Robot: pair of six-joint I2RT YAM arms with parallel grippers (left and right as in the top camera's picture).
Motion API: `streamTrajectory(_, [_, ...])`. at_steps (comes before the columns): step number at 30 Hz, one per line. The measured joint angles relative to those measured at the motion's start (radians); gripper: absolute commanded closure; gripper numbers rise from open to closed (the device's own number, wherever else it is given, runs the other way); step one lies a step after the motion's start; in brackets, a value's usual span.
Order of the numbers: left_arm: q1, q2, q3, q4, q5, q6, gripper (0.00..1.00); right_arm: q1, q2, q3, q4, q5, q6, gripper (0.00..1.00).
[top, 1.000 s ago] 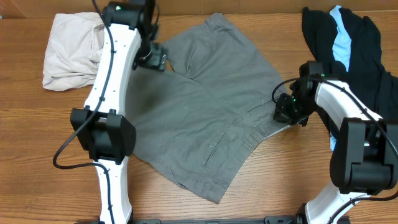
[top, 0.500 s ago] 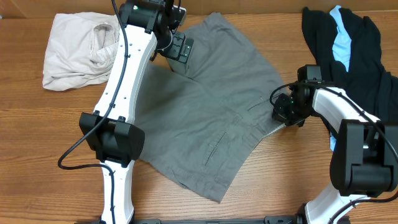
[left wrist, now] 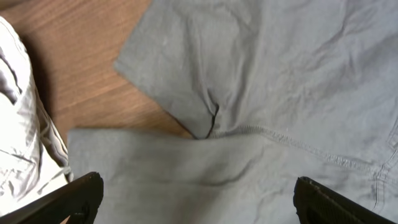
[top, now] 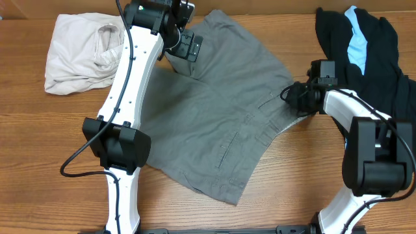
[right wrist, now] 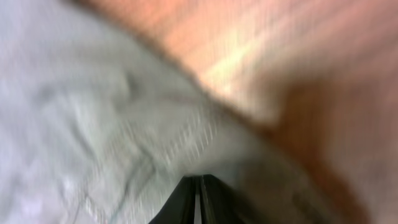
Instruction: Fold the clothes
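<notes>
Our left arm [top: 127, 84] stretches far forward with its wrist bent down. The left gripper [left wrist: 199, 188] hangs with jaws spread wide, holding nothing. Our right arm [top: 364, 127] folds at the elbow and reaches inward, low. The right gripper [right wrist: 199, 185] has its jaws pinched together on the edge of the grey shorts [top: 221, 104].

Grey shorts [top: 221, 110]: matt woven cloth, creased, stitched seams. Off-white garment [top: 71, 58]: thin crumpled cloth. Bench [top: 39, 143]: smooth wood grain, slight sheen.

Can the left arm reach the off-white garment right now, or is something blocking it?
Probably yes. The left gripper hangs open over the grey shorts, holding nothing, and the off-white garment lies uncovered just beside it.
</notes>
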Motion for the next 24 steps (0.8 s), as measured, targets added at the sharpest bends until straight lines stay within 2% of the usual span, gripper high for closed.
streamTrajectory(5, [0.0,0.0,0.0,0.011,0.0,0.0,0.0,0.0,0.034,-0.002,0.139,0.06,0.016,0.92])
streamTrajectory(9, [0.0,0.0,0.0,0.011,0.0,0.0,0.0,0.0,0.089,0.06,0.164,0.091,0.021,0.92])
streamTrajectory(19, [0.0,0.0,0.0,0.025,0.0,0.0,0.0,0.0,0.352,0.443,0.13,0.139,0.023,0.92])
streamTrajectory(24, [0.0,0.0,0.0,0.031,0.0,0.0,0.0,-0.002,0.442,0.599,0.087,0.167,0.012,0.88])
